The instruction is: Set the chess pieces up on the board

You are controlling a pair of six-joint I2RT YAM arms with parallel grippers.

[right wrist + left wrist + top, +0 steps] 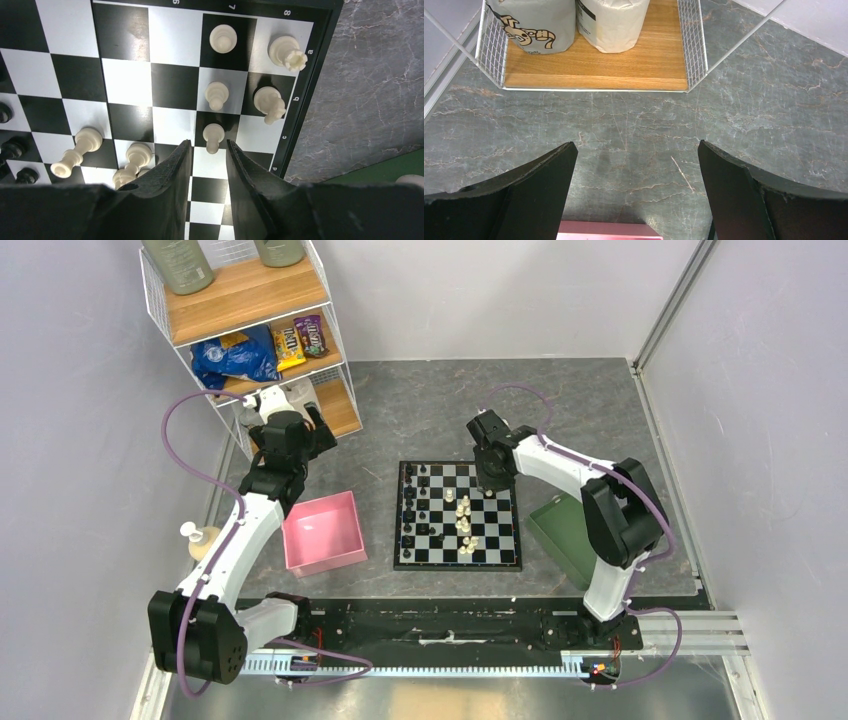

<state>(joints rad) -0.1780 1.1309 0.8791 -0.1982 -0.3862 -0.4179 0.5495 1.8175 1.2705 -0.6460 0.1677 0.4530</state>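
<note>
The board lies mid-table with black chess pieces along its left side and white ones near its centre. My right gripper hovers over the board's far right part. In the right wrist view its fingers stand slightly apart, open, with a white pawn upright on the board just past the fingertips, free of them. A rook, a knight and two more pawns stand nearby; all stand upright. My left gripper is wide open over bare table.
A pink tray sits left of the board and a green tray right of it. A wire shelf with snacks stands at the back left, with paper rolls on its bottom level. A soap bottle stands by the left arm.
</note>
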